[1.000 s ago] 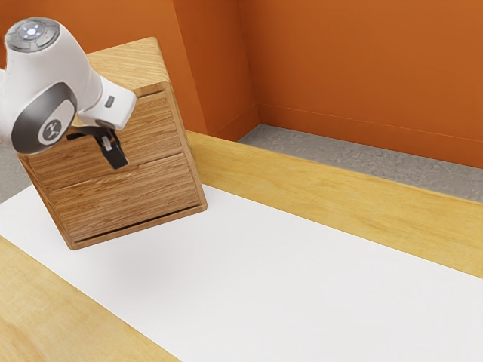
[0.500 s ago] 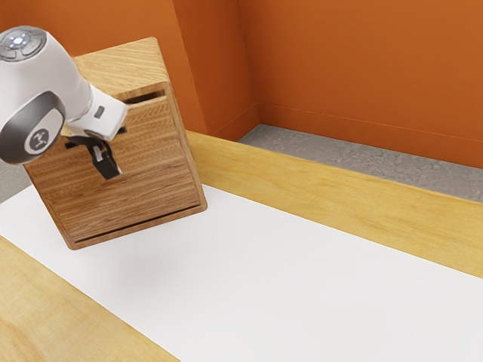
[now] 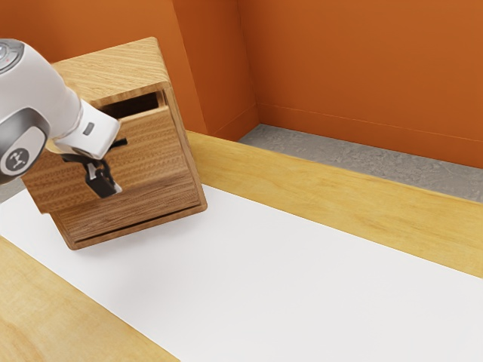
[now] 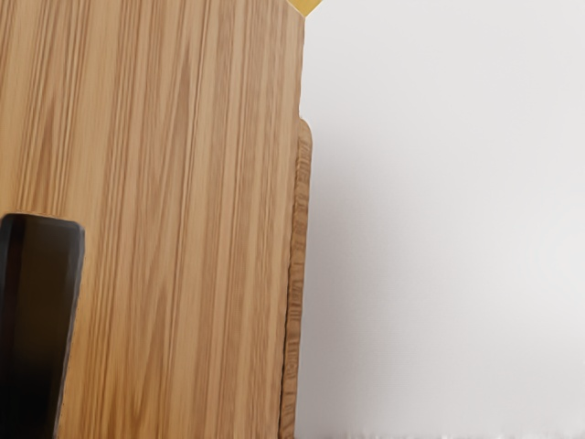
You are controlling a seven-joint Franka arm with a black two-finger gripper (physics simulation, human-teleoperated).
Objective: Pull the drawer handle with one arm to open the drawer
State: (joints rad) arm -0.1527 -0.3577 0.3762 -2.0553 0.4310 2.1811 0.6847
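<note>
So at this point the small wooden cabinet [image 3: 162, 75] sat at the far end of the white tabletop [image 3: 302, 286], turned at an angle, near the exterior view's left. The top drawer [image 3: 151, 147] was out partway. There was a dark gap [image 3: 134, 104] between its front and the cabinet's top, while the bottom drawer [image 3: 139, 207] looked flush. My read is the job was underway but not finished.

The gripper [image 3: 102, 183] was right up against the top drawer's front, with the white arm [image 3: 45, 105] coming in from the exterior view's left. The handle itself was partly hidden behind the hand, so I honestly couldn't tell if the gripper was clamped on it or just resting there. From the wrist camera it was mostly wood grain [image 4: 164, 229] close under the hand, with the white tabletop [image 4: 439, 229] beside it.

Handling-wise, my guess is it's stiff wood that won't give, and an empty-looking drawer probably runs out easily. The thing to worry about is the cabinet itself. It looked small enough to skid or twist on that smooth surface if the pull went off-line. I'd take the handle at its middle and pull straight along the drawer's travel — no sideways drag.
</note>
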